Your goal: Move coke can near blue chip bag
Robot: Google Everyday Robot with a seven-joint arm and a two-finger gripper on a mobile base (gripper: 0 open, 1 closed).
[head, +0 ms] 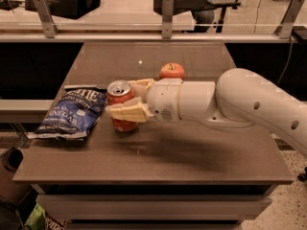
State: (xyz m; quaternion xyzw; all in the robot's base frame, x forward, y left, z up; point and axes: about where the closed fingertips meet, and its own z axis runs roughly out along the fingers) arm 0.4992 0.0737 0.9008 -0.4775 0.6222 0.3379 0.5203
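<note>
Three things sit on the brown counter (158, 162). Farthest left, close to the counter's left edge, the blue chip bag (72, 113) lies flat, with its pale band toward the back and its white lettering facing up. Just to its right stands the coke can (118, 96), upright with its silver top showing and its base seemingly resting on the counter. A narrow strip of bare surface separates the can from the bag's right edge, so the two are close but not touching. The end effector (121, 98) is open around the can from the right: one pale finger (128, 112) crosses the can's near side at about mid-height, and the other reaches along its far side, with the can between them. Behind the wrist housing, farther back on the counter, sits a red-orange apple (171, 71), apart from the can. From the wrist, the white arm (249, 104) runs rightward and leaves the picture at the right edge, casting a shadow on the counter beneath it
</note>
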